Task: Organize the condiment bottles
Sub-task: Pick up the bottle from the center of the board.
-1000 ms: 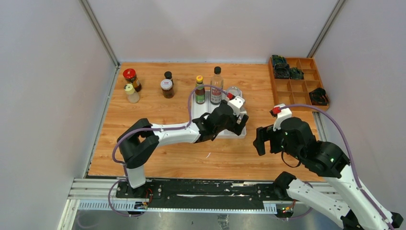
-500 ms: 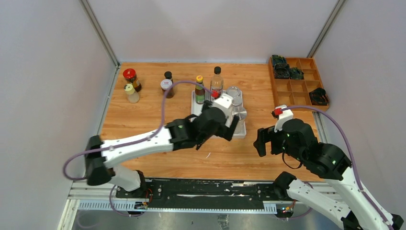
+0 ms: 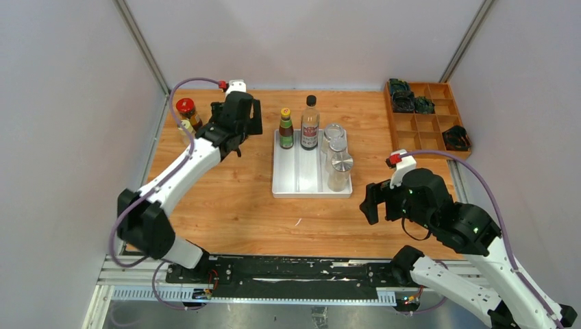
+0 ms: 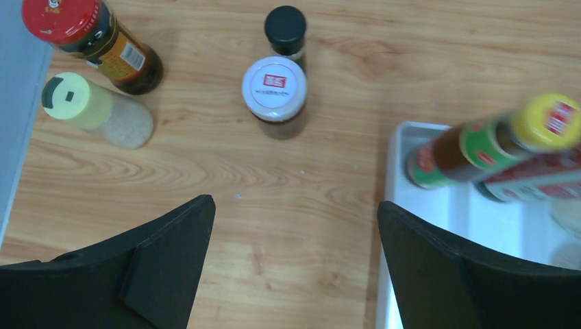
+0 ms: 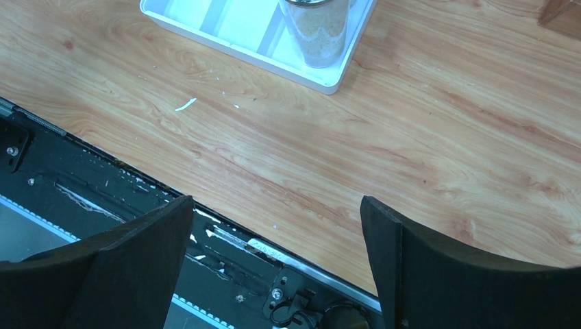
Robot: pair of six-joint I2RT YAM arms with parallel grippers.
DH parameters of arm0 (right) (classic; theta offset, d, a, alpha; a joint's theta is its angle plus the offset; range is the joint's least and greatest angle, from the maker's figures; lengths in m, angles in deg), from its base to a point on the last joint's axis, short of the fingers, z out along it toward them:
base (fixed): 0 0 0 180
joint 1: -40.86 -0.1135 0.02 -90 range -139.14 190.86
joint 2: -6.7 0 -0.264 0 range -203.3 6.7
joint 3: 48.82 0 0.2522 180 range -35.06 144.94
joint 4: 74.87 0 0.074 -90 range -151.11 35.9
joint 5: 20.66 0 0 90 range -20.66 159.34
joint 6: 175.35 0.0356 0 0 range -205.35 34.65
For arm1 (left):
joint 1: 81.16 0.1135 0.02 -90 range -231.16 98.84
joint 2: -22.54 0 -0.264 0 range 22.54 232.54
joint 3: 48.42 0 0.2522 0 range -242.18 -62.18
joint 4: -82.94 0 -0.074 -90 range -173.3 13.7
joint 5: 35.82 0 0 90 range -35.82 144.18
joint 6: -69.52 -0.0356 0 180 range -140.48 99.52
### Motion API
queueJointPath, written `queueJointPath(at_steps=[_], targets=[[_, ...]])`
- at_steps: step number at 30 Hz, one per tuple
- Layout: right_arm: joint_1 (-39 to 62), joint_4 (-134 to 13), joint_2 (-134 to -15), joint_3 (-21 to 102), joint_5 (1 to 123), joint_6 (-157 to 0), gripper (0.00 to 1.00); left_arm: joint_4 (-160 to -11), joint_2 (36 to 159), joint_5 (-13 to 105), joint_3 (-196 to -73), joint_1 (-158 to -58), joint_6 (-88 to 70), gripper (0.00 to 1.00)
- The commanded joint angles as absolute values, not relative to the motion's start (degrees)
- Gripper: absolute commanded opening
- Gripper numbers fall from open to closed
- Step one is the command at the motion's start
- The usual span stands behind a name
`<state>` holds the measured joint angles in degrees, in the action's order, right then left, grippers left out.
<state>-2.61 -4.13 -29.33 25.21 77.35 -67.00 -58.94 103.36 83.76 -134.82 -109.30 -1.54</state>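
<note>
1. My left gripper point(image 4: 294, 274) hangs empty, jaws apart, over four loose bottles point(image 4: 274, 96) near the table's point(image 3: 226, 205) far-left corner.
2. Five other bottles point(image 3: 310, 123) stand in the white tray point(image 3: 294, 185).
3. My right gripper point(image 5: 274, 260) is empty, jaws apart.

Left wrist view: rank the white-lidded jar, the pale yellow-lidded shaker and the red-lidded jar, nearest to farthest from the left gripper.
From the left gripper:
1. white-lidded jar, almost straight ahead of the open jaws.
2. pale yellow-lidded shaker, off to the left.
3. red-lidded jar, just beyond the shaker, at the far left.
</note>
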Motion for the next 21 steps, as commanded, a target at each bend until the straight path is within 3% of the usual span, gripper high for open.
queueJointPath(at_steps=[1,15,21], targets=[[-2.47,-3.69,-29.51,27.05,75.94,-67.03,0.97,-60.41,112.6,82.64,-140.28,-104.17,-3.19,0.94],[-2.41,-3.01,-29.95,27.11,76.19,-66.64,0.97,-64.43,131.67,80.16,-153.46,-98.35,-3.83,0.88],[-2.44,-3.36,-29.93,25.97,76.11,-66.19,0.97,-64.91,134.24,80.2,-152.02,-97.06,-2.58,0.88]])
